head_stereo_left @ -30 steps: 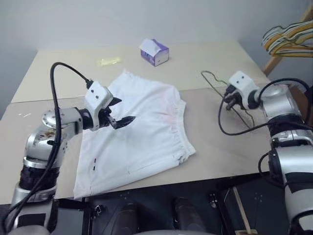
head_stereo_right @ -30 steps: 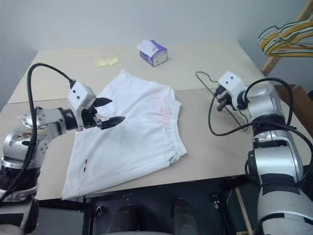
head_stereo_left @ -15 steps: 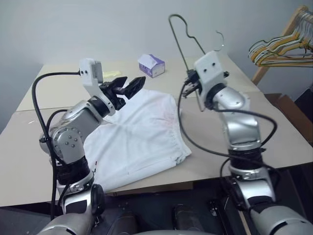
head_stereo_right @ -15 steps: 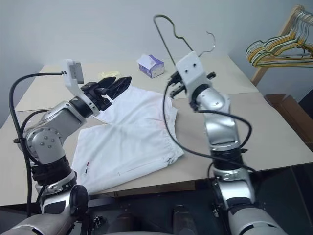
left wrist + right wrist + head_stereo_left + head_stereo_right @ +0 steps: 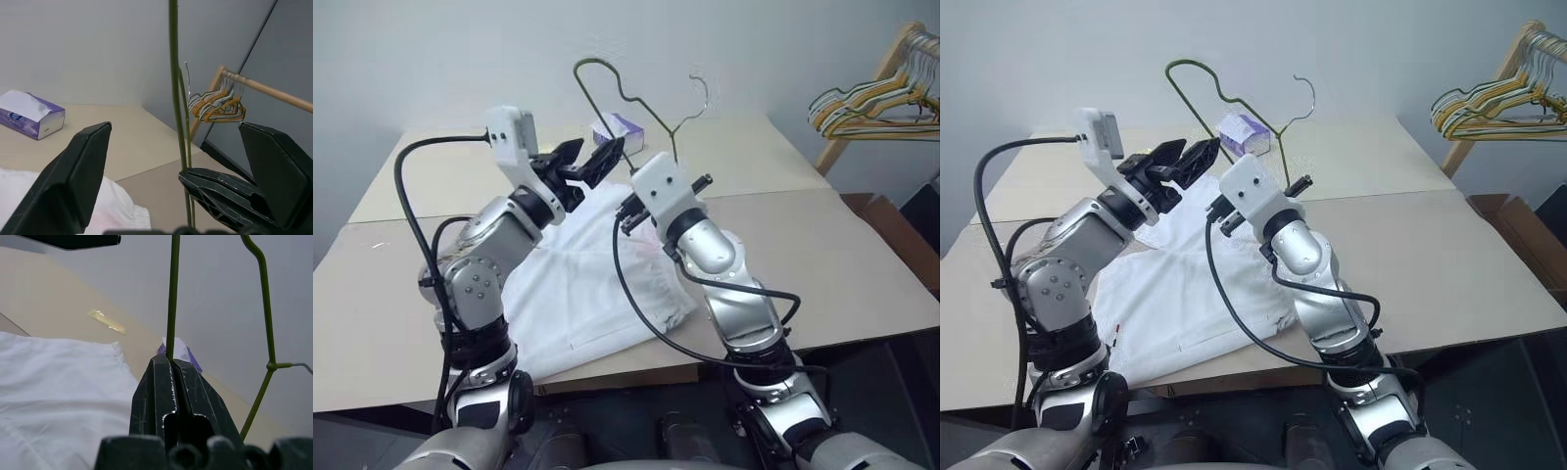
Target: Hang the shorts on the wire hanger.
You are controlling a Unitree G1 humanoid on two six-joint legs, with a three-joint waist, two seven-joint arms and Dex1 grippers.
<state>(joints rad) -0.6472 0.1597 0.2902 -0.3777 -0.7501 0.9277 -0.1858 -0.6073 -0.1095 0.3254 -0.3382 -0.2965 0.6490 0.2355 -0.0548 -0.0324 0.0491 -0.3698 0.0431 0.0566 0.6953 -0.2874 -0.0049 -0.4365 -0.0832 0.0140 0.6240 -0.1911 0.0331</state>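
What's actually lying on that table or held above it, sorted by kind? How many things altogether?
Shorts: 1, white, lying on the table
Wire hanger: 1, green, held up by the right gripper
Tissue box: 1, purple and white
Yellow wrapper: 1
Total: 4

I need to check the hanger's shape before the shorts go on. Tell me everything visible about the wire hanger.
The wire hanger is thin olive-green wire with a bare silvery hook. It is held upright in the air above the table, its hook side toward the right. The right pincer is shut on one of its wires. The open left pincer straddles that wire without gripping it.
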